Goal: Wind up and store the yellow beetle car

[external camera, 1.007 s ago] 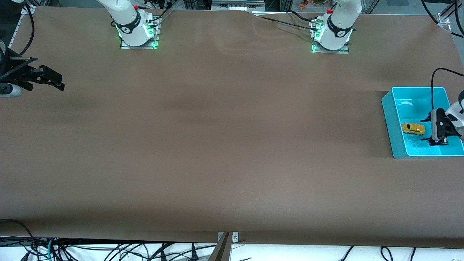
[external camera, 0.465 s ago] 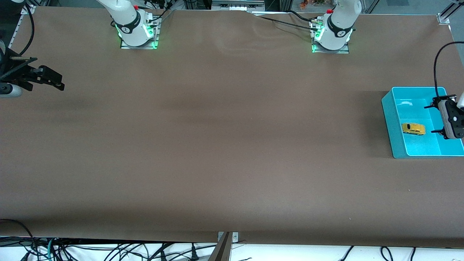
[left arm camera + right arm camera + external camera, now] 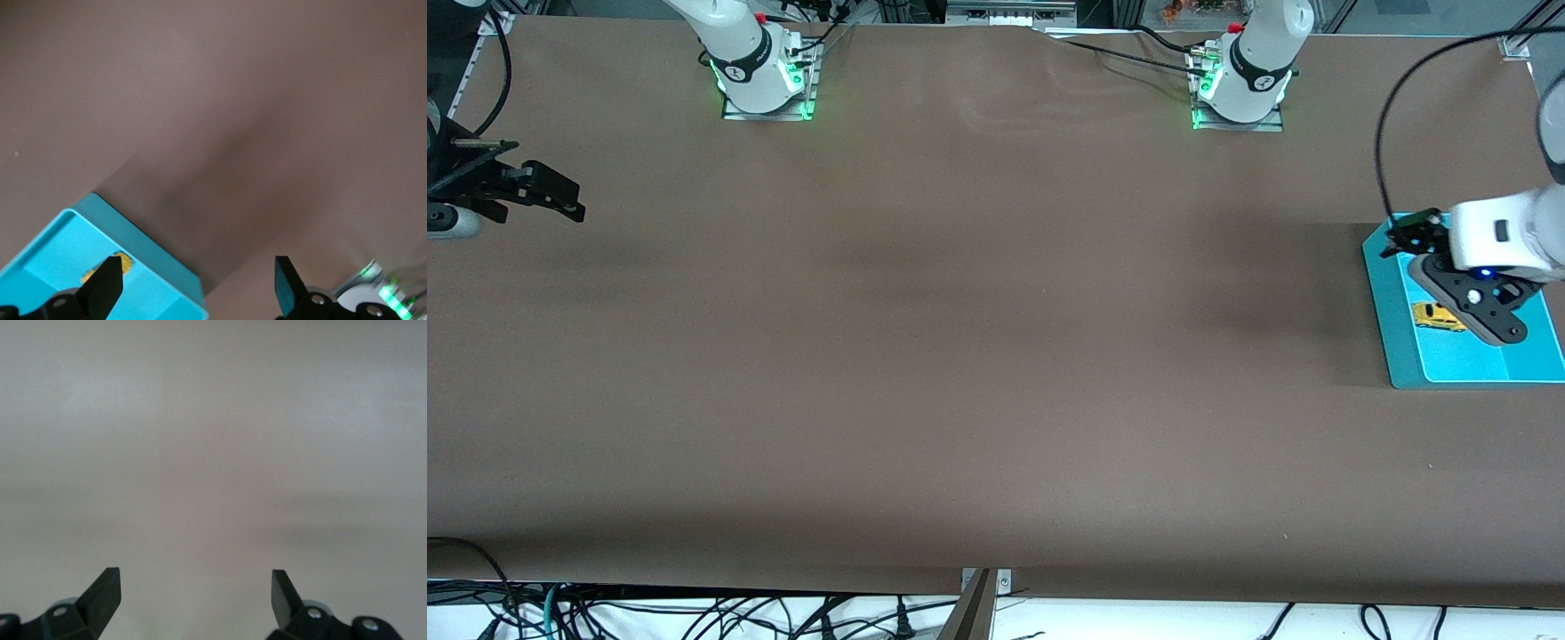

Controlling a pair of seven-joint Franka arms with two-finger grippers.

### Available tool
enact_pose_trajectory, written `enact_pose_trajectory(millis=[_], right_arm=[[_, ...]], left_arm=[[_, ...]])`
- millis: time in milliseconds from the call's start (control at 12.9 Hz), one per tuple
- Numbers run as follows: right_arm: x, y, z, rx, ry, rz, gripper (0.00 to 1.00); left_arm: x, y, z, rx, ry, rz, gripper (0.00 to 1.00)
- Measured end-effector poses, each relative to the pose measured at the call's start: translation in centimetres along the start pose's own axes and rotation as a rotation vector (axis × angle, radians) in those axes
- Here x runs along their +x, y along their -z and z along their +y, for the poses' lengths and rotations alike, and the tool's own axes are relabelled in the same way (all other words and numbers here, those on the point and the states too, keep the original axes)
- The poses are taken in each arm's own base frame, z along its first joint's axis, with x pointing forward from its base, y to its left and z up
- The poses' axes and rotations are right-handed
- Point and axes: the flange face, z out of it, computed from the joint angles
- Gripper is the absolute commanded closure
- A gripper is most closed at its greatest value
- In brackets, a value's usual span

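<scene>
Left jaws (image 3: 193, 287) wide open, empty

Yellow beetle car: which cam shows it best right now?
Front view. The yellow beetle car lies in the teal bin, partly covered by the left pincer hardware above it. The left wrist view shows only a yellow sliver next to a fingertip. The right wrist view shows bare table, no car.
</scene>
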Motion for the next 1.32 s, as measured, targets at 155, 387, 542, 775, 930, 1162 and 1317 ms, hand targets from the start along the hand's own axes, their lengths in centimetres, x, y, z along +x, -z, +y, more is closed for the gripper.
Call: enact_pose_trajectory(millis=[155, 387, 542, 775, 930, 1162, 1317], right_arm=[[0.0, 0.0, 0.0, 0.0, 0.0, 0.0, 0.0], [0.0, 0.0, 0.0, 0.0, 0.0, 0.0, 0.0], [0.0, 0.0, 0.0, 0.0, 0.0, 0.0, 0.0], [0.0, 0.0, 0.0, 0.0, 0.0, 0.0, 0.0], [0.0, 0.0, 0.0, 0.0, 0.0, -0.001, 0.0], [0.0, 0.0, 0.0, 0.0, 0.0, -0.001, 0.0], [0.0, 0.0, 0.0, 0.0, 0.0, -0.001, 0.0]], left_arm=[[0.7, 2.1, 3.1, 0.021, 0.264, 0.028, 0.0], [-0.5, 4.8, 4.4, 0.03, 0.579, 0.08, 0.0], [-2.2, 6.4, 3.9, 0.029, 0.633, 0.107, 0.0], [-3.5, 6.8, 3.1, -0.04, 0.674, 0.121, 0.0], [-4.3, 6.5, 2.2, -0.064, 0.697, 0.109, 0.0], [-4.3, 6.0, 1.9, -0.069, 0.701, 0.096, 0.0], [-4.2, 5.9, 1.9, -0.07, 0.701, 0.092, 0.0]])
